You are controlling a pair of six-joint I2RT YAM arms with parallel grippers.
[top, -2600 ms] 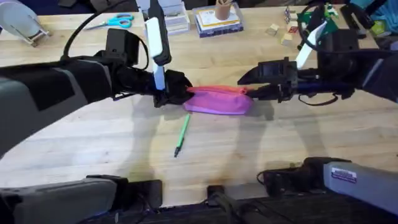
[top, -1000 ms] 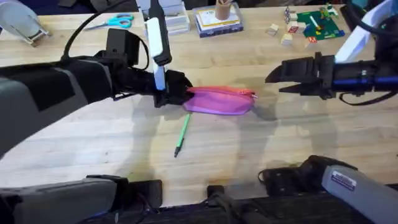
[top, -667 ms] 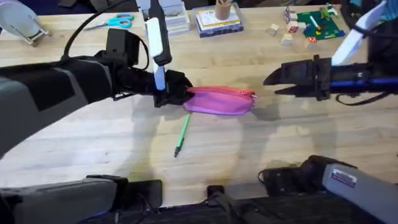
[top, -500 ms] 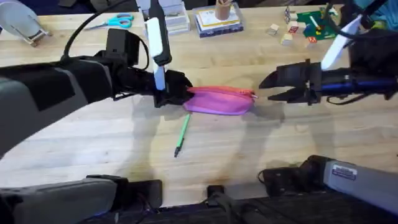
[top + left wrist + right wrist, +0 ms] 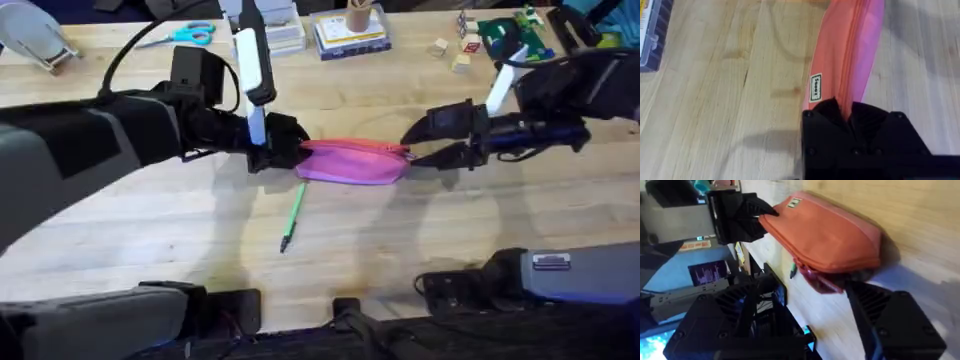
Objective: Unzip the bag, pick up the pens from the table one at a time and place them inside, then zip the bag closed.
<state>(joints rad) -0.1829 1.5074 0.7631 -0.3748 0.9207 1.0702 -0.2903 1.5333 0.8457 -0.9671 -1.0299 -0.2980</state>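
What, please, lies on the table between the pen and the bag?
Bare table, as the overhead view shows: the pen lies just in front of the bag, its upper end close to the bag's near edge, with nothing in the gap.

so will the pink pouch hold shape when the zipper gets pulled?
Probably not: the pouch looks soft fabric and is held up at only one end, so it would likely bunch. The left end effector pinching one end should help. It seems light and may slide on the table.
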